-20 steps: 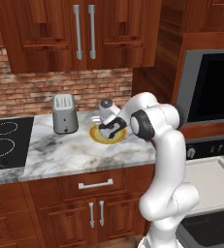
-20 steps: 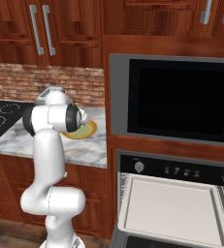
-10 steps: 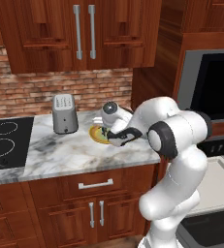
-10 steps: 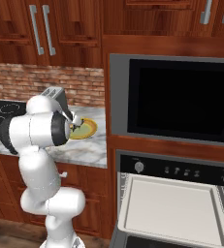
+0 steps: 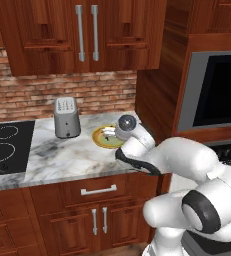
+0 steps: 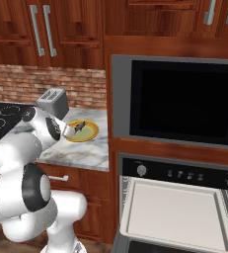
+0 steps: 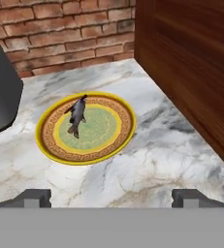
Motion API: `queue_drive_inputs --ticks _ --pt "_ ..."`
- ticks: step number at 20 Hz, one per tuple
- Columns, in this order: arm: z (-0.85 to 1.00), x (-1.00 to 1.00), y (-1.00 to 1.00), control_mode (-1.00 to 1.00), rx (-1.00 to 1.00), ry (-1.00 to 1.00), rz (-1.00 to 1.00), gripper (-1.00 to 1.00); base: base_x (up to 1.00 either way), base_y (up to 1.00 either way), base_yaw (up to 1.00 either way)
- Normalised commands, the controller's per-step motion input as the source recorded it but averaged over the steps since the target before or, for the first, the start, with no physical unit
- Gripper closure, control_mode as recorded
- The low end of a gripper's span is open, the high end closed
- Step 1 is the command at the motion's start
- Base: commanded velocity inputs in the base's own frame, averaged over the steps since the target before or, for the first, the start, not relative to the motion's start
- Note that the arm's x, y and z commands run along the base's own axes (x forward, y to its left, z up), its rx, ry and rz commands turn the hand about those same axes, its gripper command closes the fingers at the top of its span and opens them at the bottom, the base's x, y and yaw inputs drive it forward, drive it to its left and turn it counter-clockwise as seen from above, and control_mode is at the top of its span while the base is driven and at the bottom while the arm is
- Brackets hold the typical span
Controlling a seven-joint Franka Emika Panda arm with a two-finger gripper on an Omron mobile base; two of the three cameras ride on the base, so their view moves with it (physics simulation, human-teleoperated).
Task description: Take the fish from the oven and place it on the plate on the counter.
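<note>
The small grey fish (image 7: 77,115) lies on the left part of the yellow-rimmed, green-centred plate (image 7: 87,157), free of my fingers. That plate (image 5: 103,141) rests on the marble counter (image 5: 72,155) beside the wooden wall. My gripper (image 7: 111,196) hovers open and empty a short way back from the plate, its two dark fingertips (image 7: 33,196) set wide apart. From the right base view, the gripper (image 6: 68,131) hangs just left of the plate (image 6: 88,133) and the fish (image 6: 80,126). The oven (image 6: 184,173) stands with its door (image 6: 172,207) dropped open.
A grey toaster (image 5: 67,117) stands left of the plate, and a black cooktop (image 5: 7,147) lies further left. A tall wooden panel (image 7: 191,63) rises right of the plate. A grey-framed black glass unit (image 6: 184,101) sits above the oven.
The hand has drawn back from over the plate toward the counter's front edge, and the elbow has swung forward and lower. The jaws stay open; the fish stays on the plate.
</note>
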Motion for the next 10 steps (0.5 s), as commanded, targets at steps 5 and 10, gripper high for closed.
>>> queue_drive_inputs --ticks 5,10 --pt "0.98 -0.98 -0.22 -1.00 0.00 0.01 -0.04 -1.00 0.00 0.00 0.00" --pt "0.97 -0.88 -0.28 -1.00 0.00 0.07 -0.03 -1.00 0.00 0.00 0.00"
